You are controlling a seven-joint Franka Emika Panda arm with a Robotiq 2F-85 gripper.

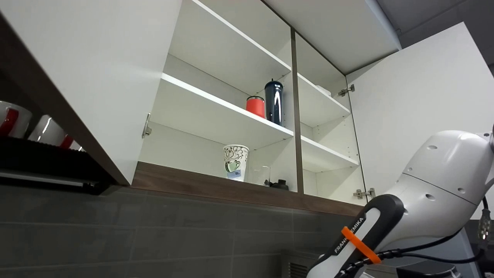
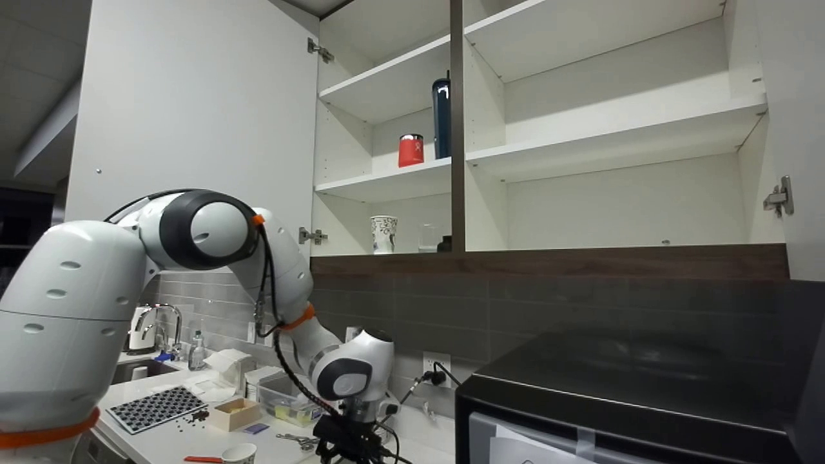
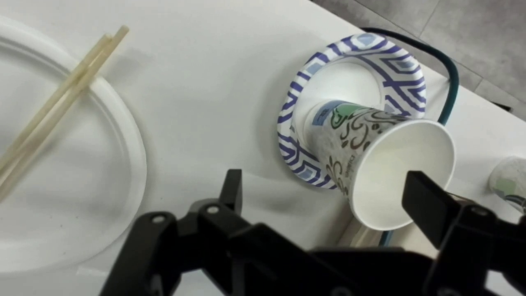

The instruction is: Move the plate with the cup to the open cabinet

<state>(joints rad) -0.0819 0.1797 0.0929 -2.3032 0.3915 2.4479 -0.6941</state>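
In the wrist view, a small round white plate with a blue-purple pattern (image 3: 300,158) lies on the white counter. A white paper cup with brown swirls and a green print (image 3: 349,135) stands on it. My gripper (image 3: 326,185) is open and empty; one finger overlaps the cup's mouth in the picture, the other is left of the plate. Contact cannot be told. The gripper also shows low in an exterior view (image 2: 348,438), above the counter. The white cabinet with brown bottom edge (image 1: 208,183) stands open in both exterior views (image 2: 612,261). This plate does not show in either exterior view.
A large white plate (image 3: 133,164) with chopsticks (image 3: 61,98) lies left of the gripper. Another cup (image 3: 511,181) is at the right edge. The cabinet holds a red cup (image 1: 255,108), dark tumbler (image 1: 274,102) and tall paper cup (image 1: 236,162). A black appliance (image 2: 619,386) stands below.
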